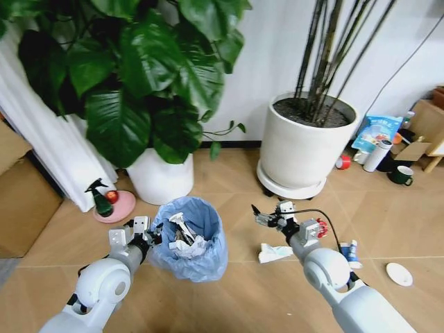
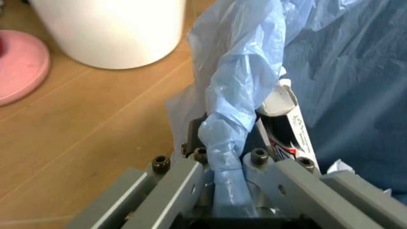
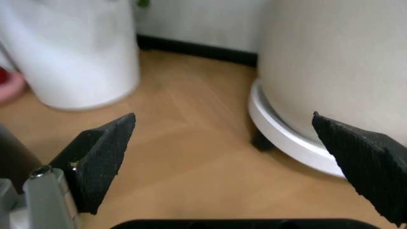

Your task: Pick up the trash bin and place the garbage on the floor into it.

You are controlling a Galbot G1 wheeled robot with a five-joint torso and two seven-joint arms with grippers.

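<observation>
From the head view we see the trash bin (image 1: 190,239) standing on the floor (image 1: 236,291) in front of the robot, its light-blue bag open, with white paper wads and a wrapper already inside. Our left gripper (image 1: 143,233) sits at the bin's left rim. The left wrist view makes plain what the head view leaves unclear: the fingers (image 2: 184,179) are clamped tight on a bunched fold of the blue bag (image 2: 235,95) at the rim, with a printed white wrapper (image 2: 289,129) just inside.

Our right gripper (image 1: 267,216) hangs above the floor to the right of the bin, near the big white plant pot (image 1: 305,146). The right wrist view shows its two black pads (image 3: 102,160) spread wide with nothing between them, the bare boards and the pot's base beyond.

Garbage lies on the floor: a crumpled white wad (image 1: 275,252) just right of the bin, a small blue-white bottle (image 1: 352,251) further right, and a white round lid (image 1: 399,274) near the right edge.
</observation>
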